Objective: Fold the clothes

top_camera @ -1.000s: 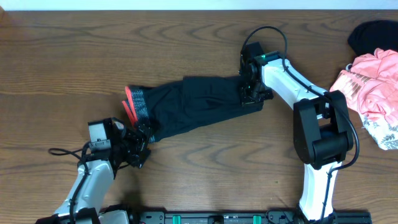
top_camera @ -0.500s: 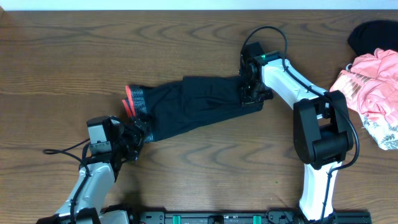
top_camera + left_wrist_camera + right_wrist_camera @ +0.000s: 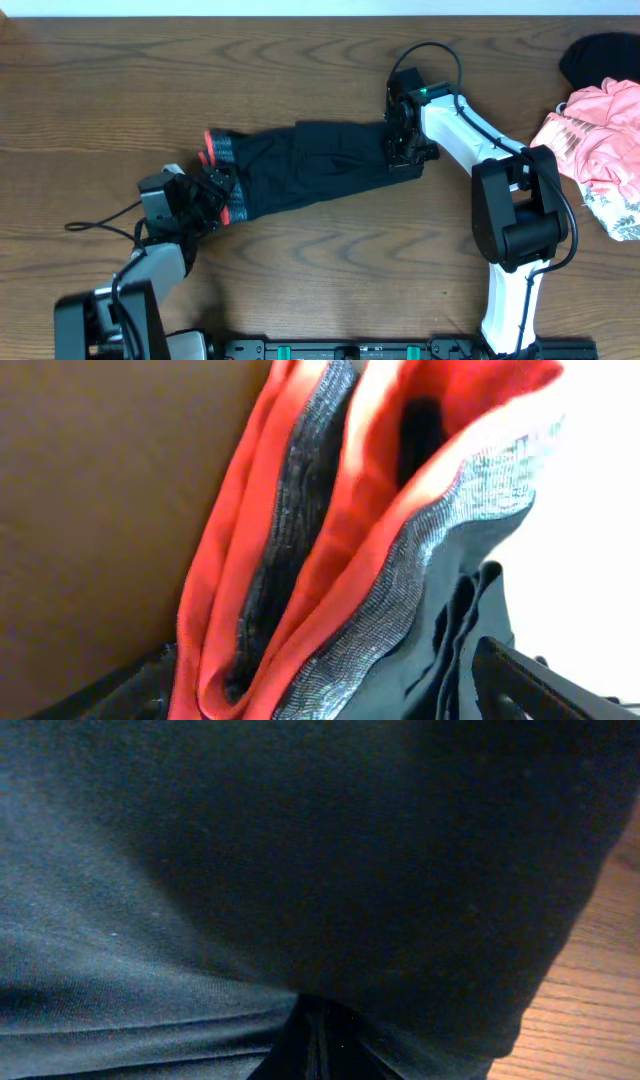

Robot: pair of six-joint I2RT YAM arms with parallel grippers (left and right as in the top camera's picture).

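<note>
A: Nearest first. Left jaws?

B: Spread wide at the waistband (image 3: 400, 610) end of the leggings (image 3: 320, 165). The left wrist view is filled with the coral-edged grey band, right up against them. One of the fingers (image 3: 520, 680) shows low right. Closed on nothing.

A: Step in hand?

B: My read is lining up a grab on the waistband, to fold that end over.

A: Where does the garment lie?

B: In a long slanted strip across the middle of the counter (image 3: 300, 290), waistband low and left, the other end up and right.

A: What does the next move call for?

B: A guess: close on all layers of the band, lift it clear, then carry it toward the right end without dragging the rest crooked.

A: Right jaws?

B: Pressed together on the strip's right end. The right wrist view is all black fabric, so it looks like a pinch on the cloth, probably anchoring it.

A: Farther out?

B: A pink garment (image 3: 600, 140), a floral cloth (image 3: 622, 215) and a dark item (image 3: 600, 55) sit at the right edge, well apart from both arms.
</note>
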